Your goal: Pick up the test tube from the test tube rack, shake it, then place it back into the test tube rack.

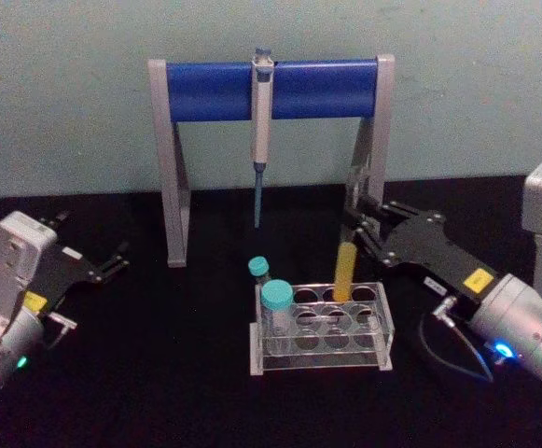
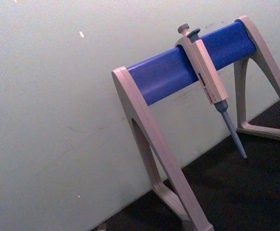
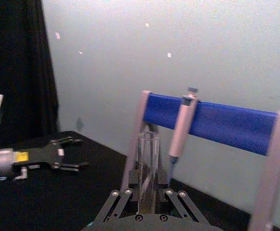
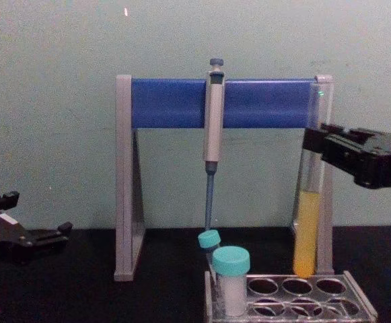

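**Right gripper (image 1: 350, 229) clenched on the test tube (image 1: 345, 271) at the test tube rack (image 1: 319, 362).**
Reaching in from 3 o'clock, it grasps the upright tube's clear upper part. The yellow-filled lower end meets the rack's 12 o'clock row; seated or not, I cannot tell. Left gripper (image 1: 98, 245) rests with jaws apart, well away at 9 o'clock.

Rear wall: pale green-blue wall (image 1: 65, 84), plain and matt, spanning the full width behind the work area.
Wall marks: a few small white flecks (image 3: 147, 24) scattered on the paint.
Surface: black, matt surface (image 1: 177, 383), meeting the wall in a straight line.
Side: black drape (image 3: 14, 72) hanging beside the wall, down to the surface.
Light: even and diffuse across the wall.
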`<action>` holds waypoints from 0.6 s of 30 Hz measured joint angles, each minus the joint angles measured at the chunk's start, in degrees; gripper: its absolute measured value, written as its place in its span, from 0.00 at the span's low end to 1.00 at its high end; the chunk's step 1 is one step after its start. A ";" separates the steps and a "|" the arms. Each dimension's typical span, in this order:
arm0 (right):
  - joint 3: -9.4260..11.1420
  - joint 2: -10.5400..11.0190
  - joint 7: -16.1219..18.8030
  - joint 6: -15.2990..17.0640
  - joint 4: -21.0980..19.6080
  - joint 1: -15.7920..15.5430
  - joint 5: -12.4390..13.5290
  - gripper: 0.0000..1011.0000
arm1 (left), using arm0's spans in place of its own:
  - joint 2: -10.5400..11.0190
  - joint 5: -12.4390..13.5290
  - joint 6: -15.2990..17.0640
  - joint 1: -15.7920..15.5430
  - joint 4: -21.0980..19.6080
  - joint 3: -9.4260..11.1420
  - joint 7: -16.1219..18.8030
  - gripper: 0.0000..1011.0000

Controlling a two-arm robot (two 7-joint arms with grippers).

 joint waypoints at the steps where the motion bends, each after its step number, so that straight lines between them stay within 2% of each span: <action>1: -0.26 -0.08 0.22 0.00 0.04 0.19 0.09 0.22 | 0.00 0.00 0.00 0.00 0.00 0.00 0.00 0.99; 9: -2.86 -1.32 1.83 0.27 2.70 3.82 1.07 0.22 | 0.00 0.00 0.00 0.00 0.00 0.00 0.00 0.99; 18: -3.92 -2.59 0.78 -0.02 6.38 7.65 0.09 0.22 | 0.00 0.00 0.00 0.00 0.00 0.00 0.00 0.99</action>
